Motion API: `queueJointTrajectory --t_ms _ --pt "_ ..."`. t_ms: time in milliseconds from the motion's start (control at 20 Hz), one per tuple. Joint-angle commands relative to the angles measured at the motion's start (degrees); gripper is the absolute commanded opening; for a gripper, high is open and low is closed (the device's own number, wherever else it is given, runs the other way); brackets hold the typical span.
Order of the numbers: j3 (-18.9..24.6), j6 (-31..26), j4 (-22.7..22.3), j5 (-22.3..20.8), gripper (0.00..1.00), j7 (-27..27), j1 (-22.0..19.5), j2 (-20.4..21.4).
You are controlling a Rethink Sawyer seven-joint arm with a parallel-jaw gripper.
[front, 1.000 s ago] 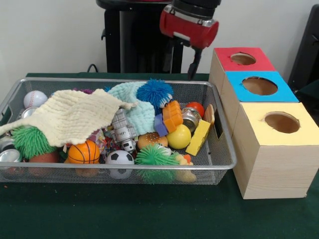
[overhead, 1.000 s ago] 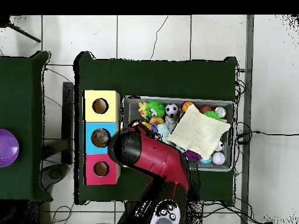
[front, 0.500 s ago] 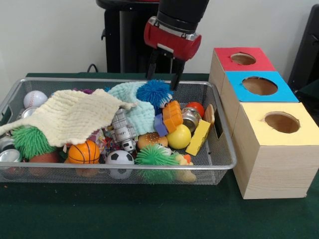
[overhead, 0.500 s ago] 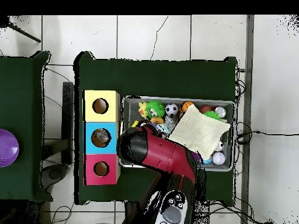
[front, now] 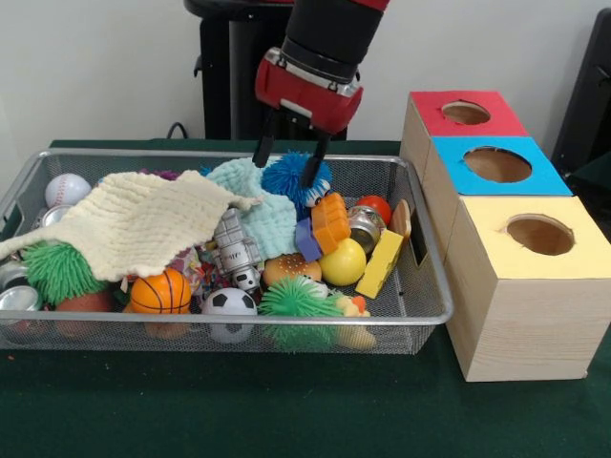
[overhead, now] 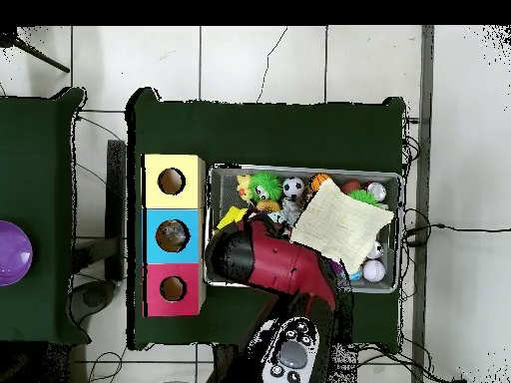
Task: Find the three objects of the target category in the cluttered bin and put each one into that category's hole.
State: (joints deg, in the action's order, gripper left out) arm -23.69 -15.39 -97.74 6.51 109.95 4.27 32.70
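Observation:
My gripper hangs open over the back of the wire bin. Its two black fingers stand either side of the top of a blue spiky ball, which rests on a pale turquoise cloth. I cannot tell whether the fingers touch the ball. Two green spiky balls lie in the bin, one at the front and one at the left. In the overhead view the red arm covers the gripper and the blue ball.
A cream cloth covers the bin's left half. Basketball, soccer ball, baseball, yellow ball and toy robot lie around it. Red, blue and yellow boxes with holes stand right.
The gripper has swung left from near the red box and come down over the bin, so that its open fingers now straddle the blue spiky ball.

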Motion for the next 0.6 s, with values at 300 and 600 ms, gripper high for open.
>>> queueJointTrajectory --t_ms 300,600 --pt "5.1 4.6 0.7 -4.9 1.0 3.4 -6.1 -3.6" --pt "6.5 6.4 1.7 -6.9 1.0 2.6 -9.0 -5.1"
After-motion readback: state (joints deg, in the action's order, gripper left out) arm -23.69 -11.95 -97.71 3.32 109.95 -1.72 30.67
